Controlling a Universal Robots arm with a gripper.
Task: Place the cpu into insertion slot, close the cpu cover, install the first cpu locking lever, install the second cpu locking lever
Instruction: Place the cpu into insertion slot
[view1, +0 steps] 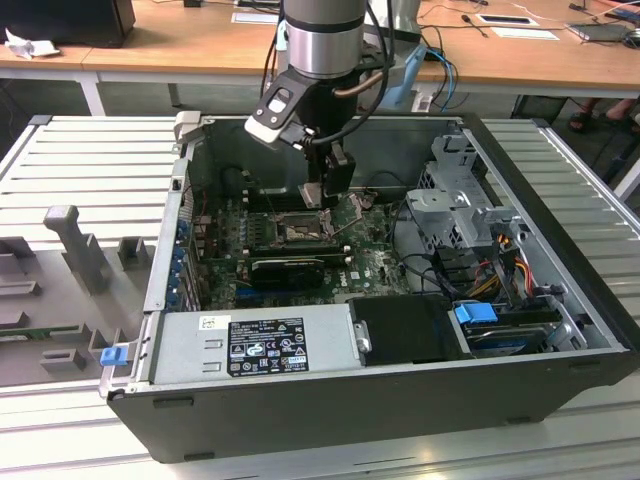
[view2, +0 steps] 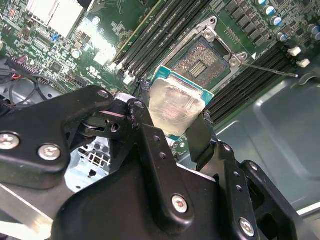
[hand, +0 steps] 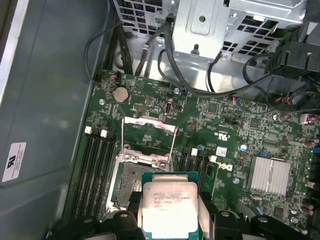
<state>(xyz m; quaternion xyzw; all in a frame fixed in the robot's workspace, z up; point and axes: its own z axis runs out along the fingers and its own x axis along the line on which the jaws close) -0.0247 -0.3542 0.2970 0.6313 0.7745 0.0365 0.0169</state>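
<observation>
My gripper (view1: 327, 192) hangs inside the open computer case, just above the green motherboard (view1: 360, 262). In both wrist views it is shut on the cpu (view2: 175, 106), a flat square chip with a pale silver face, held by two opposite edges between the black fingers (hand: 131, 212). The cpu (hand: 169, 207) hovers over the near edge of the insertion slot (hand: 129, 186), apart from it. The slot (view2: 199, 59) lies uncovered, brownish centre showing. The cpu cover (hand: 149, 139) is swung open beyond the slot, with a thin wire lever (hand: 173, 145) standing beside it.
Long black memory slots (hand: 95, 170) flank the socket on both sides. A finned silver heatsink (hand: 270, 176) sits on the board nearby. A metal drive cage (view1: 462, 200) with loose cables and a grey power supply (view1: 255, 345) fill the case's other parts.
</observation>
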